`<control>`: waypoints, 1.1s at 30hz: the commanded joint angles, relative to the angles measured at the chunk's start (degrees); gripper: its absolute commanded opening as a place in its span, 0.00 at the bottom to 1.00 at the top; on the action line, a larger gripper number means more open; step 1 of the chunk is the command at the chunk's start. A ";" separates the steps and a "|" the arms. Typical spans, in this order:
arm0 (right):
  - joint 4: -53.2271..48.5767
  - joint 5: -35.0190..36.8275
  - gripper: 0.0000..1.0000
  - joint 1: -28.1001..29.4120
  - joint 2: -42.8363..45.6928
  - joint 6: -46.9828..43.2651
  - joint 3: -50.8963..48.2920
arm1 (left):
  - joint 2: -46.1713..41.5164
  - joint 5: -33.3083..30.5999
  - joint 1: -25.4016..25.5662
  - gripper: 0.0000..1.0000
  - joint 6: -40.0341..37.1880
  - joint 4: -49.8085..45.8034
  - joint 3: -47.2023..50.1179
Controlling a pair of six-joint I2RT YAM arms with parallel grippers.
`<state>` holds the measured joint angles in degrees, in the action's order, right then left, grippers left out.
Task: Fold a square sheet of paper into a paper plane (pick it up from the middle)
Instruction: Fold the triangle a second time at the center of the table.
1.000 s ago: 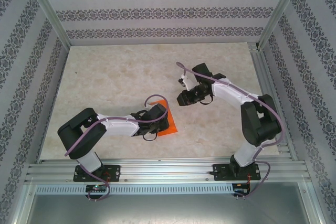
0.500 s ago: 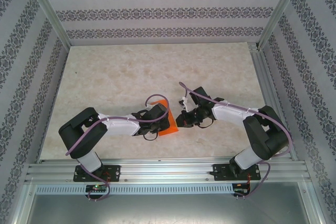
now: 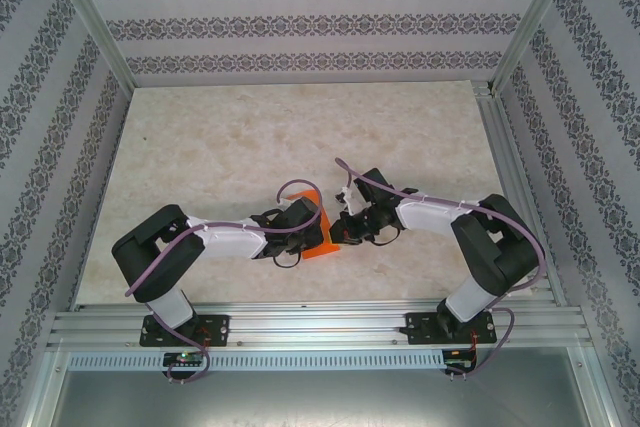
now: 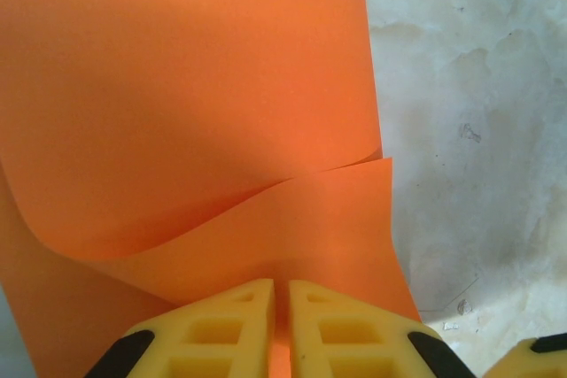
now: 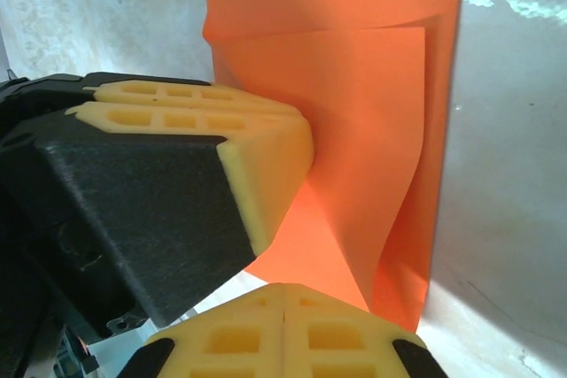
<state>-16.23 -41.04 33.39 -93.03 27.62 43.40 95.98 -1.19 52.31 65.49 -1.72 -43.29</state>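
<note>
The square sheet of paper (image 3: 322,244) is bright orange and folded into layers, and it lies near the front middle of the table. In the left wrist view the paper (image 4: 195,86) has a curled flap over a lower layer. My left gripper (image 3: 311,226) (image 4: 281,294) is shut on the paper, and orange shows in the thin slit between its yellow fingers. My right gripper (image 3: 339,232) (image 5: 283,294) is shut, with its tips right at the paper's (image 5: 354,112) near right edge. The left gripper's fingers (image 5: 257,148) show close beside it.
The marble-look tabletop (image 3: 220,137) is boxed in by patterned walls (image 3: 300,22) at the back and sides. An aluminium rail (image 3: 320,322) runs along the near edge by both arm bases. The two wrists are almost touching over the paper.
My right arm has come forward and down to the paper's right edge, and its jaws have closed. The left gripper and the paper have stayed put.
</note>
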 commanded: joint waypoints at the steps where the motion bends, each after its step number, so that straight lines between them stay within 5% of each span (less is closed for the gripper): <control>1: 1.48 -0.38 0.02 0.71 -1.51 0.72 1.30 | 1.31 -0.53 1.21 0.16 0.33 -2.73 -0.19; 23: -3.97 5.60 0.01 0.47 -4.88 -0.71 -1.96 | 1.92 -0.24 1.26 0.15 0.06 -2.68 -0.32; 33: -7.24 7.41 0.02 -0.99 8.41 0.74 1.14 | 1.49 -0.39 1.21 0.15 0.00 -2.94 -0.13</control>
<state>-21.96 -36.21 33.21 -87.66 27.59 42.54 96.20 -1.41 52.58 65.49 -1.72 -43.46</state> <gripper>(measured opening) 0.043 0.151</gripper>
